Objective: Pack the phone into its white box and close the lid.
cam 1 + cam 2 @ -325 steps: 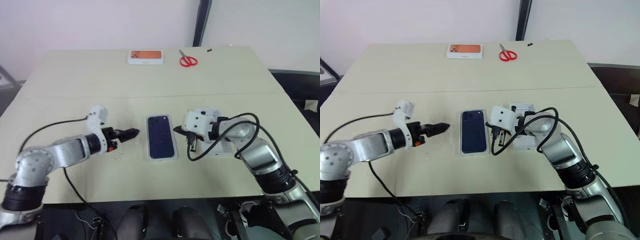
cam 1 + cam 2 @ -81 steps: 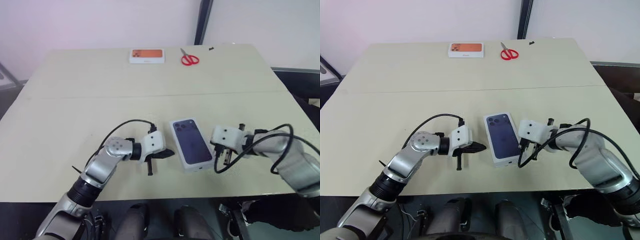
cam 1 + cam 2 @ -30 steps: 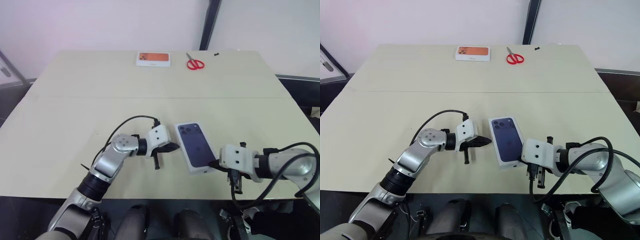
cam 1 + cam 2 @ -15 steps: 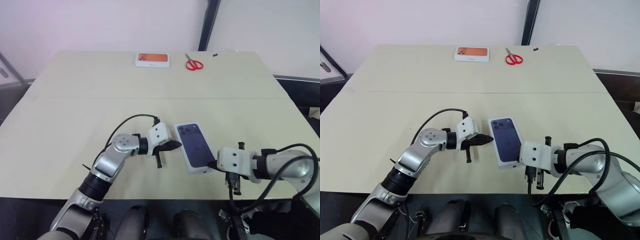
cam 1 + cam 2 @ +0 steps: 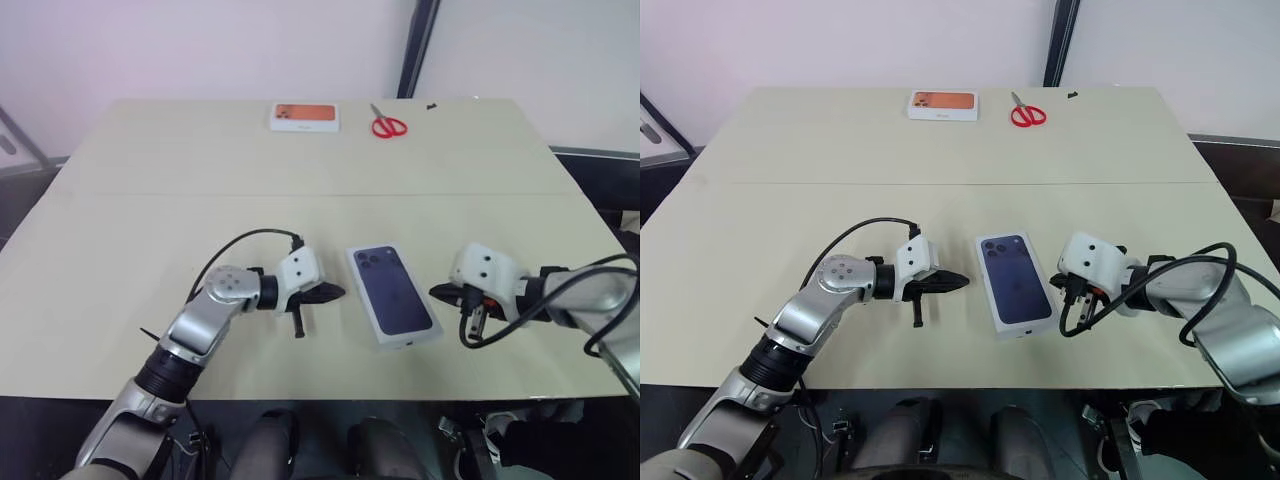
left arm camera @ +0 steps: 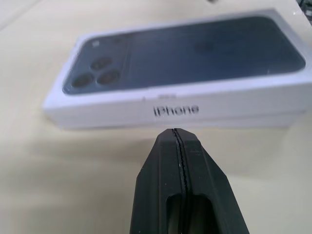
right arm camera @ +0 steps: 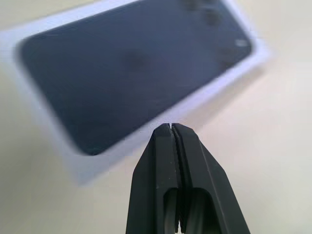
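Right gripper [image 5: 440,292]: fingers pressed together, empty, now lifted off to the right of the lid [image 5: 393,294], a gap of bare table [image 5: 200,140] between tip and box edge. Half a second back: tucked low against the box's lower right corner; now higher in the frame and clear of it. Left gripper [image 5: 958,281]: fingers likewise together, empty, drawn slightly left, tip just short of the lid's left side, not touching.

Between the two, lower centre of the head views: lid printed face up over the white box [image 6: 175,113] but not fully down, a slanting seam widening toward the right end of the side wall in the left wrist view. Phone itself hidden, presumably inside. Box tilted a little, top end leaning left.

Upper centre of the frame, well apart: orange-topped box [image 5: 304,117] and red scissors [image 5: 384,125], untouched.

Judged meaning: closing not yet finished, both arms clear of the box only for the moment, task near its end.
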### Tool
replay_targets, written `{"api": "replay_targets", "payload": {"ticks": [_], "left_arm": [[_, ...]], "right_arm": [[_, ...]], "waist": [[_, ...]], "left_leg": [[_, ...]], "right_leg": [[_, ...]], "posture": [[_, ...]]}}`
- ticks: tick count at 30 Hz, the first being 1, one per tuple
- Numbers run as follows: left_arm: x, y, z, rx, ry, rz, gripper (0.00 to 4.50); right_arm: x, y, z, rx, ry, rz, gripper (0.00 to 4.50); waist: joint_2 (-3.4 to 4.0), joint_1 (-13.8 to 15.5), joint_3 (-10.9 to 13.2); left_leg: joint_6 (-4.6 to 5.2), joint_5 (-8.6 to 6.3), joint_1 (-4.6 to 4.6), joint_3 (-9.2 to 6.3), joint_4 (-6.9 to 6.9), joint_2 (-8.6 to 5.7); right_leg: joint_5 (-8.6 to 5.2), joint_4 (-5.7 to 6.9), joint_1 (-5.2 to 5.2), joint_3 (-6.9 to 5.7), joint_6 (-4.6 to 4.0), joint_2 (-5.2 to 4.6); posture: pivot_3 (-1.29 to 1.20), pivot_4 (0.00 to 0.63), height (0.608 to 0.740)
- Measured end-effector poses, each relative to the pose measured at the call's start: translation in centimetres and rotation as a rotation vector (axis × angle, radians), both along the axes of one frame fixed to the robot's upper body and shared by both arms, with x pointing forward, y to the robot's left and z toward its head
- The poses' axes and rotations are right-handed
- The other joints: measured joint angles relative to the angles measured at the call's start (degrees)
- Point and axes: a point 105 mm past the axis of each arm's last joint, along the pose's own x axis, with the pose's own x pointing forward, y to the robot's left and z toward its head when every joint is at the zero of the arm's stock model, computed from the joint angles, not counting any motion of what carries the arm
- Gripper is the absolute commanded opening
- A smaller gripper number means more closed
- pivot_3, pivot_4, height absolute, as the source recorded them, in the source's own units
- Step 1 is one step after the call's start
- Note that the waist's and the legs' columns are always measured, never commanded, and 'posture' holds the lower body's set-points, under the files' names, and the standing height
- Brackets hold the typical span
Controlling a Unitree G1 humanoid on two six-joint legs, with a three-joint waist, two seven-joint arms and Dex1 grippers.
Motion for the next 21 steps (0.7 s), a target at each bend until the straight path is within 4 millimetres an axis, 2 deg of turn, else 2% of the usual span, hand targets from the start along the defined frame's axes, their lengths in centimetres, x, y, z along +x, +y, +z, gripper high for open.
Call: {"api": "replay_targets", "payload": {"ticks": [4,9,13,16,21], "left_arm": [[0.4,-1.4,-0.3,0.024,-0.033,-0.008,0.0],[1.0,-2.0,-0.6,0.04,-0.057,0.009,0.0],[1.0,-2.2,-0.6,0.038,-0.063,0.004,0.0],[0.9,-2.3,-0.6,0.03,-0.062,0.003,0.0],[0.7,-2.0,-0.5,-0.006,-0.035,0.013,0.0]], "right_arm": [[1.4,-0.6,-2.1,-0.062,0.008,-0.06,0.05],[1.7,0.1,-3.9,-0.079,0.022,-0.041,0.05],[1.6,1.1,-3.5,-0.042,0.014,-0.013,0.05],[1.4,1.2,-2.4,-0.022,-0.008,0.004,0.05],[0.2,1.4,-1.5,-0.019,-0.011,0.049,0.05]], "waist": [[0.02,-0.06,0.0],[0.04,-0.09,0.02],[0.05,-0.08,0.02],[0.05,-0.04,0.02],[0.05,-0.06,0.02]], "left_leg": [[-0.01,0.01,-0.02,0.03,-0.05,-0.02],[-0.06,0.04,-0.03,0.04,-0.13,-0.02],[-0.07,0.05,-0.04,0.04,-0.09,-0.02],[-0.07,0.05,-0.03,0.03,-0.09,-0.02],[-0.07,0.05,-0.04,0.03,-0.12,-0.02]], "right_leg": [[0.0,-0.05,-0.04,0.01,0.0,0.0],[0.0,-0.03,-0.1,0.01,0.01,0.02],[0.01,-0.01,-0.09,0.01,0.01,0.02],[0.01,-0.01,-0.08,0.01,0.01,0.02],[0.01,-0.01,-0.1,0.01,0.01,0.02]], "posture": [[0.0,0.15,0.74],[0.0,0.15,0.74],[0.0,0.15,0.74],[0.0,0.15,0.74],[0.0,0.15,0.74]]}}
